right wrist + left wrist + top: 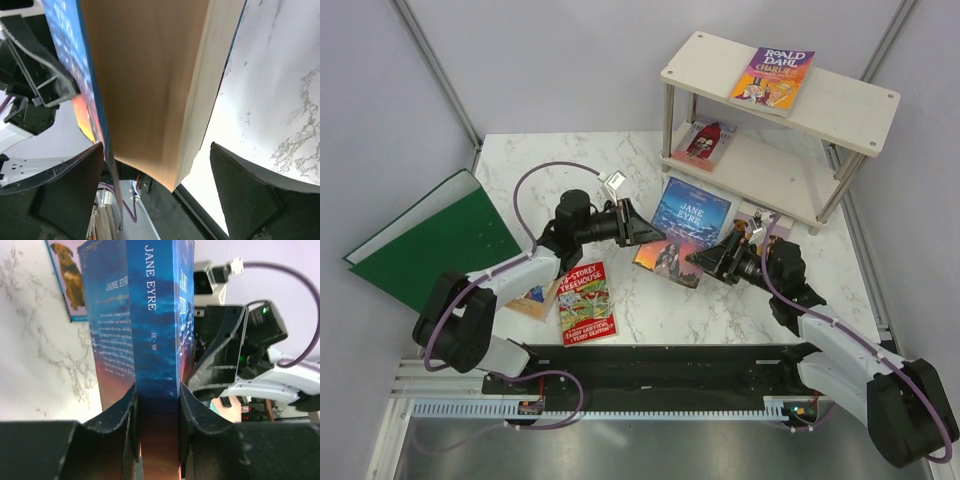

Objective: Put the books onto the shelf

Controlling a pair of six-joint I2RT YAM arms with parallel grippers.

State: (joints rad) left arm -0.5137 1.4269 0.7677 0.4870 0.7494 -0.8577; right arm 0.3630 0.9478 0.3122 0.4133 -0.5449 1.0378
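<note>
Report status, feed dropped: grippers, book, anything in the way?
Left gripper shut on Jane Eyre book at spine. Right gripper open around its page edge. Shelf has free space.

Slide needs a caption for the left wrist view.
Left fingers clamp Jane Eyre by its spine; dog book behind.

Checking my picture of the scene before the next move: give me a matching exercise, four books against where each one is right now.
Books:
1. Roald Dahl book
2. red figure book
3. Treehouse book
4. Jane Eyre book

Places:
A. flat on the table
B. clamped by its spine in the left gripper
C. upper board of the shelf
D. lower board of the shelf

Pairs: 1-C, 2-D, 3-A, 4-B.
</note>
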